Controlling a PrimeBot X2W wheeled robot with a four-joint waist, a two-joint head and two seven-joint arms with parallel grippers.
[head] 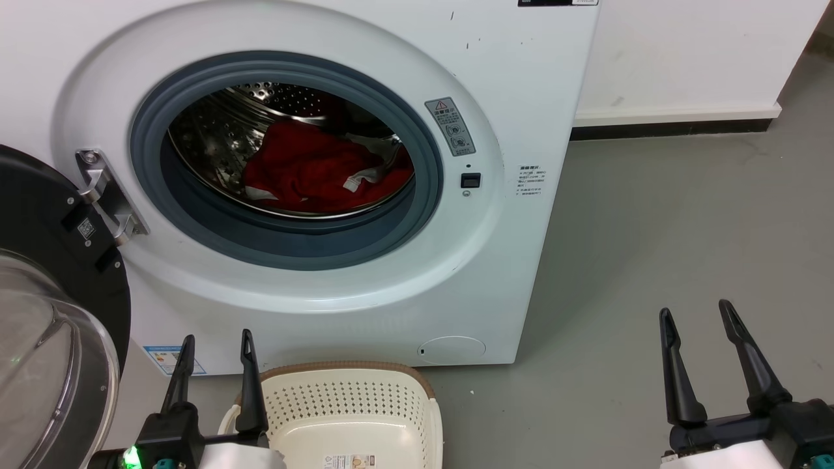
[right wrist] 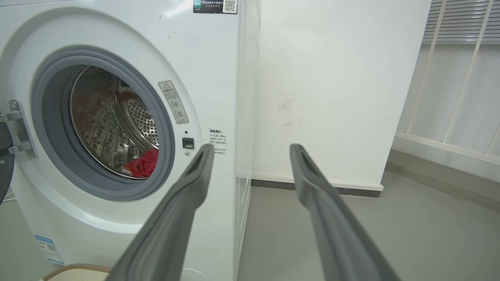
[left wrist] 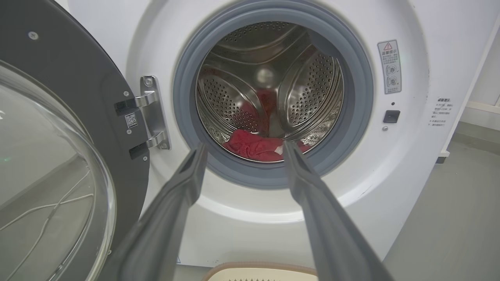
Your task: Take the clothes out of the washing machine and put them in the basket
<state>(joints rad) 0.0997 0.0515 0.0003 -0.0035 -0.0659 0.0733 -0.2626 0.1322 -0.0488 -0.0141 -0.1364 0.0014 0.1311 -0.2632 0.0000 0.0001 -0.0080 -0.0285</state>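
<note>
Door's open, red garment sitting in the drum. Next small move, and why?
Probably ease the left gripper forward into the porthole toward the clothes. It is open and, in its wrist view, lines up on the red fabric; the door is swung aside. The right gripper points past the right edge of the washing machine, so it looks worse placed.
</note>
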